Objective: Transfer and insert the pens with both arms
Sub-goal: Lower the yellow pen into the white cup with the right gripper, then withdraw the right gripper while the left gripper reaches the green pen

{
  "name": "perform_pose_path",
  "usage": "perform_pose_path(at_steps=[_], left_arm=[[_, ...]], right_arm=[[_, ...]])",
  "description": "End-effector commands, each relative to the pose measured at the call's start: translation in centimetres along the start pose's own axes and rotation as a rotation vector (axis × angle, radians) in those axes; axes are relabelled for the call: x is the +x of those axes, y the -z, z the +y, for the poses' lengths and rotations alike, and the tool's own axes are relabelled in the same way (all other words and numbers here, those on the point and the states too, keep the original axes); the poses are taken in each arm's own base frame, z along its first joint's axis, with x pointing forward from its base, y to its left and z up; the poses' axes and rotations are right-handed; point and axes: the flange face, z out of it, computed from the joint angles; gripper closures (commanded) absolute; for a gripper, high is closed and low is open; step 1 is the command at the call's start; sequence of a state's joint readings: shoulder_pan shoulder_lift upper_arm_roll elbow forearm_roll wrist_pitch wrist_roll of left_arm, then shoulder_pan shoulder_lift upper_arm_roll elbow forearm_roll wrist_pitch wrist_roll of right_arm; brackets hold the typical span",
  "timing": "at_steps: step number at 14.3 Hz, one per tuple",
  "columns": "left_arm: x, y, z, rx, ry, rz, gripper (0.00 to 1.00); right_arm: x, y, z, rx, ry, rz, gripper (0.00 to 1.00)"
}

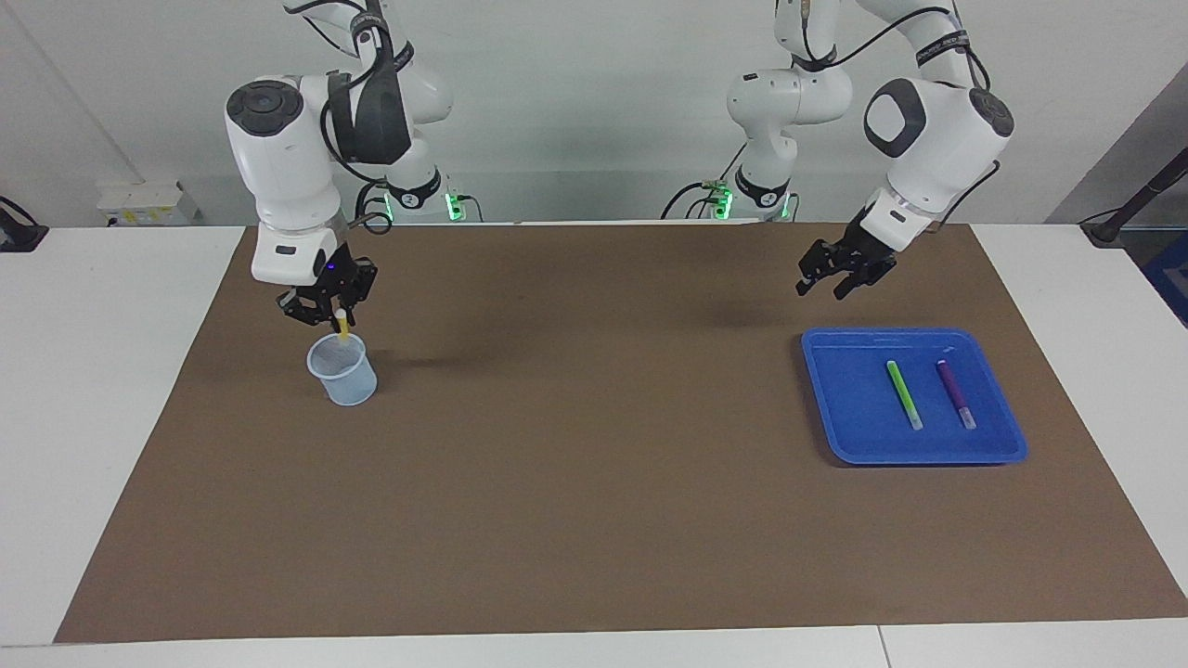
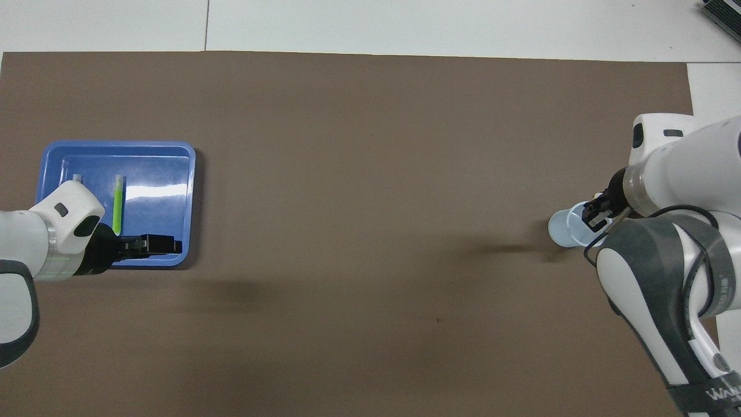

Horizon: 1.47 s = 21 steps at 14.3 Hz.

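Observation:
My right gripper (image 1: 332, 315) is shut on the yellow pen (image 1: 342, 327), which hangs upright with its lower end at the mouth of a pale blue mesh cup (image 1: 342, 369). From overhead, the right gripper (image 2: 593, 213) covers the rim of the cup (image 2: 562, 229). The green pen (image 1: 904, 394) and the purple pen (image 1: 955, 393) lie side by side in the blue tray (image 1: 849, 408). My left gripper (image 1: 821, 291) hangs open and empty over the mat by the tray's robot-side edge. Overhead, the left gripper (image 2: 172, 246) covers that tray edge and the left arm hides most of the purple pen.
A brown mat (image 1: 594, 464) covers the white table. The cup stands toward the right arm's end, the tray (image 2: 162, 165) toward the left arm's end. A white box (image 1: 139, 202) sits on the table's robot-side edge, off the mat.

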State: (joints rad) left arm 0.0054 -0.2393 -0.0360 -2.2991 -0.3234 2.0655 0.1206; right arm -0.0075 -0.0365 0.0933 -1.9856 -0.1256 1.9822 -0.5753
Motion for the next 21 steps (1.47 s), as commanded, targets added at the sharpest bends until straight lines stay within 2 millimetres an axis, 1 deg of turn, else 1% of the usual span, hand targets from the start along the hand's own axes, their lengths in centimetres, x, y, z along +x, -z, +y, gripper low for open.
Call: perform_pose_path(at_steps=[1,2,3,4,6,8,9,10,11,12,13,14,15,16,17,18,19,20,21], left_arm=[[0.8,-1.1,-1.0,0.041,-0.052,-0.016,0.26],[1.3,-0.9,-2.4,0.052,-0.052,-0.005,0.26],[1.7,-1.0,-3.0,0.054,-0.052,0.000,0.26],[2.1,-0.9,-3.4,0.064,-0.076,0.007,0.26],[2.9,-0.5,-5.0,0.113,-0.094,0.013,0.27],[3.6,-0.8,-5.6,0.135,-0.116,0.035,0.26],[4.0,-1.3,-6.5,0.139,-0.102,0.049,0.26],[4.5,-1.6,-7.1,0.145,-0.097,0.067,0.26],[5.3,-2.1,-7.6,0.150,-0.093,0.078,0.26],[5.8,-2.3,-7.9,0.164,-0.099,0.081,0.26],[6.4,-2.0,-9.1,0.179,-0.090,0.092,0.26],[6.8,-2.1,-9.9,0.190,-0.087,0.096,0.27],[7.1,-1.8,-10.1,0.194,-0.087,0.108,0.27],[7.4,-2.2,-10.6,0.195,-0.081,0.103,0.27],[8.0,-1.8,-10.9,0.197,-0.081,0.115,0.27],[8.5,-2.4,-11.7,0.198,-0.076,0.115,0.28],[9.0,-2.6,-12.0,0.201,-0.081,0.125,0.28],[9.3,-2.8,-12.2,0.203,-0.082,0.128,0.28],[9.8,-3.4,-12.8,0.205,-0.085,0.122,0.29]], right_arm=[[-1.5,-1.9,0.0,-0.023,0.024,0.005,1.00],[-2.1,-2.3,0.5,-0.020,0.035,0.000,1.00],[-2.8,-2.8,1.3,-0.024,0.051,0.005,1.00],[-3.0,-3.1,1.7,-0.030,0.060,0.013,1.00],[-3.1,-3.3,1.6,-0.028,0.057,0.010,1.00],[-3.1,-3.4,1.6,-0.027,0.058,0.009,1.00],[-3.2,-3.4,1.5,-0.022,0.052,0.005,0.62],[-3.3,-3.5,1.5,-0.016,0.050,0.000,0.27],[-3.4,-3.5,1.6,-0.013,0.053,-0.004,0.00],[-3.7,-3.5,1.9,-0.008,0.047,-0.009,0.00],[-3.9,-3.1,2.1,0.004,0.039,-0.018,0.00],[-3.7,-1.9,2.4,0.004,0.033,-0.012,0.00],[-3.6,-0.4,2.8,0.001,0.029,-0.011,0.00],[-3.4,1.2,3.2,0.001,0.024,-0.010,0.00],[-3.4,2.6,3.3,0.002,0.018,-0.012,0.00],[-3.2,4.2,3.1,-0.005,0.018,-0.006,0.00],[-2.9,5.3,2.9,-0.010,0.022,-0.002,0.00],[-2.2,6.2,2.2,-0.008,0.034,0.005,0.00],[-1.5,6.5,1.4,0.039,0.031,0.037,0.00]])
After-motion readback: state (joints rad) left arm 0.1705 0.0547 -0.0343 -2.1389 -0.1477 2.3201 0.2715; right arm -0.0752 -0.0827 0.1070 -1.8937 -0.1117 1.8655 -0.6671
